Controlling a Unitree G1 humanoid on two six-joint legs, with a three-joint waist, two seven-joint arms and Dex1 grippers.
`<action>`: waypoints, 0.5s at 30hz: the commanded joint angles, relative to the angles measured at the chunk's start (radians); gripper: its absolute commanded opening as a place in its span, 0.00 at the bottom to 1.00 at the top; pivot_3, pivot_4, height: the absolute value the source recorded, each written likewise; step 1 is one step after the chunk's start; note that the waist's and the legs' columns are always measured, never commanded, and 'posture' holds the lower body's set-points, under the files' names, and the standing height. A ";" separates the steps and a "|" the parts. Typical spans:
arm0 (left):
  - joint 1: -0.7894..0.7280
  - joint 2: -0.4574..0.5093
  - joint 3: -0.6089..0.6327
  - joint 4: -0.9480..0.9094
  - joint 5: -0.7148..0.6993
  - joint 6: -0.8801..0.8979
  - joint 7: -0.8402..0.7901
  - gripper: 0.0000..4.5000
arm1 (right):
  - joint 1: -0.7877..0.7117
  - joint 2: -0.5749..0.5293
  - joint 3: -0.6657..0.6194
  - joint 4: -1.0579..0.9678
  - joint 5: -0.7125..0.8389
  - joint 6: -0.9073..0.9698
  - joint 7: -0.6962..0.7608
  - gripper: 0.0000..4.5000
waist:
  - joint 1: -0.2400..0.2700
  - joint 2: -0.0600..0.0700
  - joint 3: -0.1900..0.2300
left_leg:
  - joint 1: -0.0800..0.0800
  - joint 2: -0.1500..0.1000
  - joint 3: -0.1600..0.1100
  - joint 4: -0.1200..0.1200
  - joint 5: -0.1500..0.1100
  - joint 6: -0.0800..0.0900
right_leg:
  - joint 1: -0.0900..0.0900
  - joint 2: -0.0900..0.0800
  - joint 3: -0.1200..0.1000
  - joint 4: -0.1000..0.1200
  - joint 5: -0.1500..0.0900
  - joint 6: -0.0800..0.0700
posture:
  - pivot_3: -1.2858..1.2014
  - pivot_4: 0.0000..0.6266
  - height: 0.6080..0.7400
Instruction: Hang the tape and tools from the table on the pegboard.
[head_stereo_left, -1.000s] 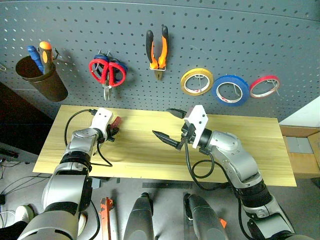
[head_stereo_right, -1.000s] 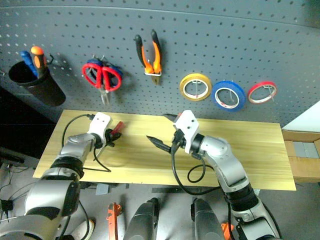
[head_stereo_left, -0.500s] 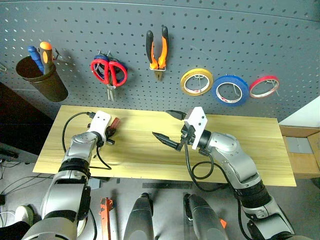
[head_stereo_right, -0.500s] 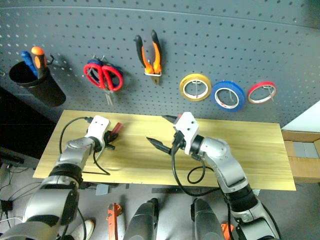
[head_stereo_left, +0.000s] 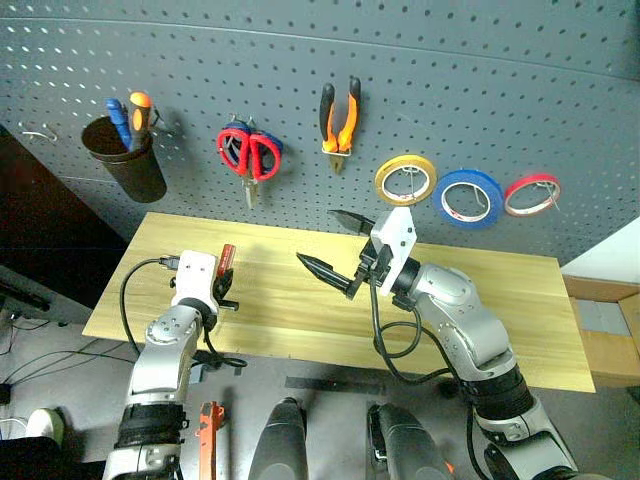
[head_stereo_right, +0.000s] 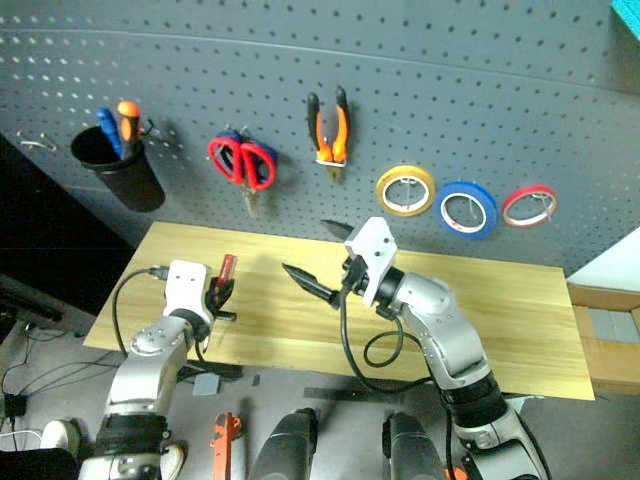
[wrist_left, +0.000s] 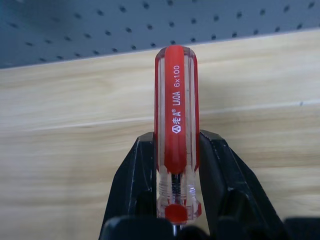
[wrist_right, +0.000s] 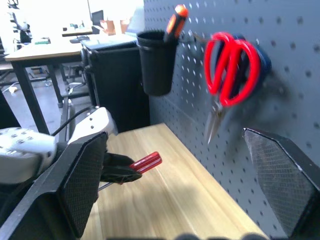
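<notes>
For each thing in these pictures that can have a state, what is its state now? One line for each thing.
left gripper: shut on the red-handled screwdriver, above the table.
right gripper: open, holding nothing.
red-handled scissors: hanging on the pegboard, closed.
pliers: hanging, handles up.
blue tape: hanging on a hook.
yellow tape: hanging.
red tape: hanging.
black cup: hanging, holds two screwdrivers.

My workplace is a workshop bench: a perforated pegboard (head_stereo_left: 500, 80) carries hung scissors (head_stereo_left: 250, 155), pliers (head_stereo_left: 340, 115) and tape rolls (head_stereo_left: 470, 198) above a wooden table (head_stereo_left: 520, 310) (desks (wrist_right: 45, 47) stand in the room beyond).
</notes>
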 joint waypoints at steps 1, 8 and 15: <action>0.046 -0.024 0.024 -0.219 0.015 0.005 0.069 0.18 | 0.002 0.010 -0.030 -0.059 0.038 -0.020 -0.006 1.00 | 0.007 -0.001 -0.011 | 0.000 0.000 -0.001 0.000 0.000 0.000 | 0.000 0.000 -0.001 0.000 0.000 0.000 | 0.61 0.21 1.00; 0.072 -0.046 0.026 -0.389 0.074 -0.013 0.157 0.18 | -0.007 0.032 -0.061 -0.070 0.103 -0.019 0.002 1.00 | 0.032 0.003 -0.048 | 0.004 0.001 -0.006 -0.001 0.003 -0.003 | 0.006 0.003 -0.007 0.000 0.002 -0.003 | 0.62 0.15 1.00; -0.010 0.001 0.091 -0.392 0.146 -0.099 0.236 0.18 | -0.039 0.071 -0.085 -0.065 0.148 -0.036 -0.010 1.00 | 0.033 0.002 -0.076 | 0.015 0.002 -0.007 -0.002 0.003 -0.002 | 0.016 0.005 -0.008 0.000 0.001 -0.004 | 0.63 0.10 1.00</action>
